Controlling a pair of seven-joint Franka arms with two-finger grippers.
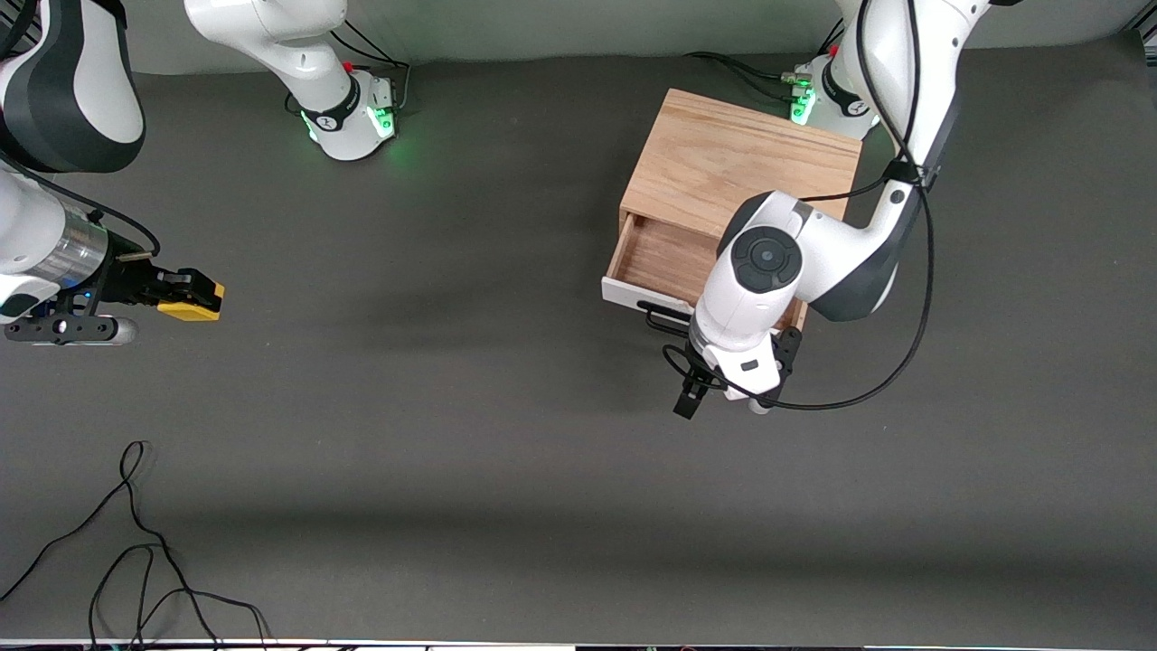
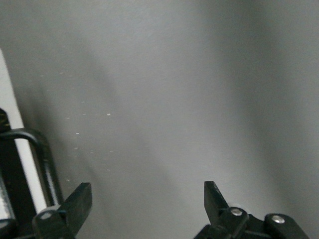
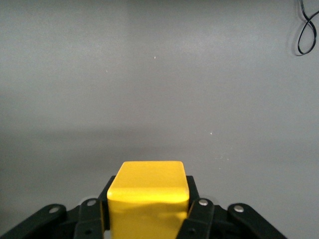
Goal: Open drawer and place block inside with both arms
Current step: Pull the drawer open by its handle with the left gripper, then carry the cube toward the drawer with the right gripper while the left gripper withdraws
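The drawer [image 1: 653,254] stands pulled out of the light oak box [image 1: 741,161], its wooden inside bare where it shows. Its white front [image 1: 630,293] and black bar handle [image 1: 663,316] face the front camera. My left gripper [image 1: 723,402] is open and empty, well above the table just in front of the handle, apart from it. In the left wrist view the gripper [image 2: 148,199] frames bare table, with the handle [image 2: 44,158] at the edge. My right gripper [image 1: 185,291] is shut on the yellow block [image 1: 192,306] above the table at the right arm's end. The right wrist view shows the block [image 3: 148,191] between the fingers.
A loose black cable [image 1: 136,542] lies on the dark mat near the front camera at the right arm's end; it also shows in the right wrist view [image 3: 306,30]. The left arm's forearm hangs over part of the drawer. Both green-lit bases [image 1: 354,122] stand along the back.
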